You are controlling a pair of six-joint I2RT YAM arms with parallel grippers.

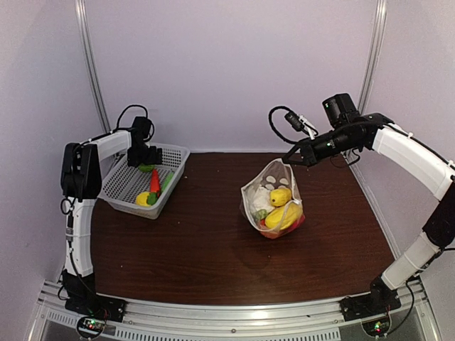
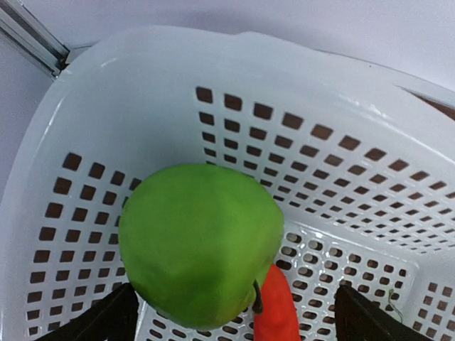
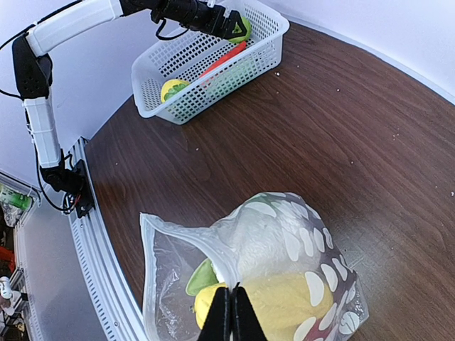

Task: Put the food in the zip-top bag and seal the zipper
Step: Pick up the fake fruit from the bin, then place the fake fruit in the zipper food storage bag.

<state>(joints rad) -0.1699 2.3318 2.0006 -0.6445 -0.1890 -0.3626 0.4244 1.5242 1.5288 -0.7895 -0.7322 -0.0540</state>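
Here the left hand [image 2: 238,321] gapes over a smooth green fruit [image 2: 199,241]; the right hand [image 3: 232,293] pinches the soft dotted bag [image 3: 284,241].

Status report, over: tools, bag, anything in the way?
Left tool open over green fruit in basket. Right tool shut on zip-top bag rim, mouth open, food inside. Nothing blocking between.

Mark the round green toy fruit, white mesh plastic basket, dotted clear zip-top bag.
round green toy fruit [image 2: 197,241]: left wrist view, centre.
white mesh plastic basket [image 1: 128,182]: top view, bare floor.
dotted clear zip-top bag [image 3: 276,240]: right wrist view, upper side.
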